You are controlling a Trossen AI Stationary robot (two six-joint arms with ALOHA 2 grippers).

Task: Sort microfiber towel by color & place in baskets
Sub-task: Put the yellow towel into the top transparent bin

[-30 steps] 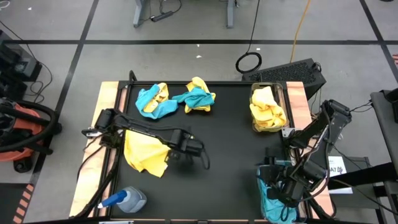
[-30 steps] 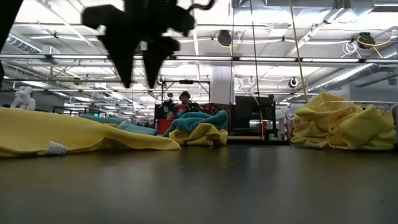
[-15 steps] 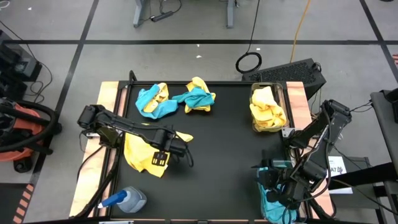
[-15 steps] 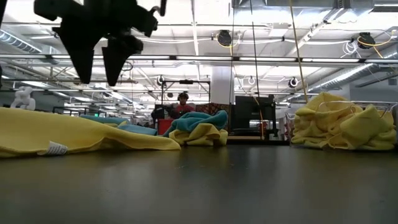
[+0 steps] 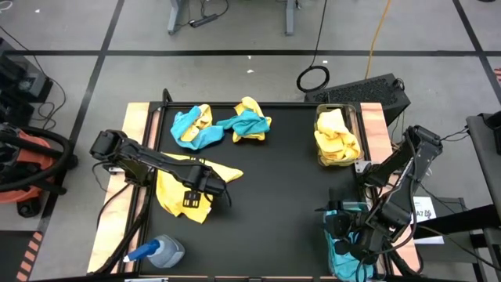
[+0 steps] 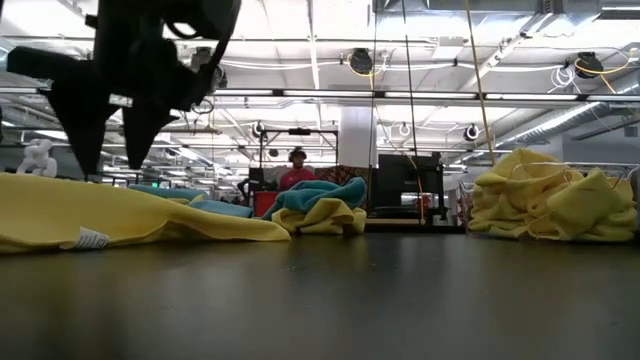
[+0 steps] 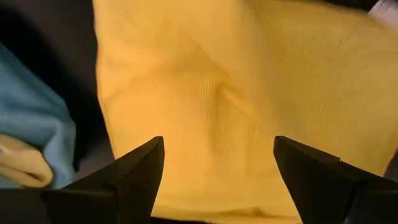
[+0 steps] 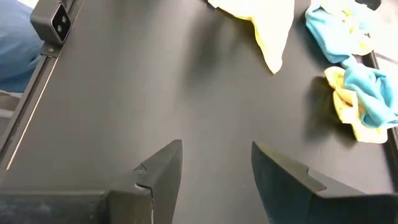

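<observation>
Two arms are seen from above on a black surface (image 5: 274,180). The left gripper (image 5: 190,199) is held over a spread yellow towel (image 5: 174,192) at the lower left of the high view; its jaws are spread wide and nothing is gripped between them, as the left wrist view shows, where the yellow cloth (image 7: 224,106) fills the space beyond the two dark fingers (image 7: 134,174). In the low view this gripper (image 6: 110,150) is seen as a dark shape hanging at the upper left, above the flat yellow cloth (image 6: 120,215), with its tips clear of the fabric. The right gripper (image 5: 344,227) is parked at the lower right of the high view, beside a clear basket (image 5: 333,262) in which teal cloth (image 5: 342,254) is seen; its jaws are partly parted and empty in the right wrist view (image 8: 214,168). A second clear basket (image 5: 355,117) at the upper right is filled with yellow towels (image 5: 337,137). Two mixed heaps of teal and yellow towels are left along the upper edge of the surface: one at upper left (image 5: 193,128) and one just beside it toward the middle (image 5: 250,121). A blue-capped spray bottle (image 5: 160,252) is laid on its side at the lower left corner. A person (image 6: 297,172) is visible far back in the low view.
</observation>
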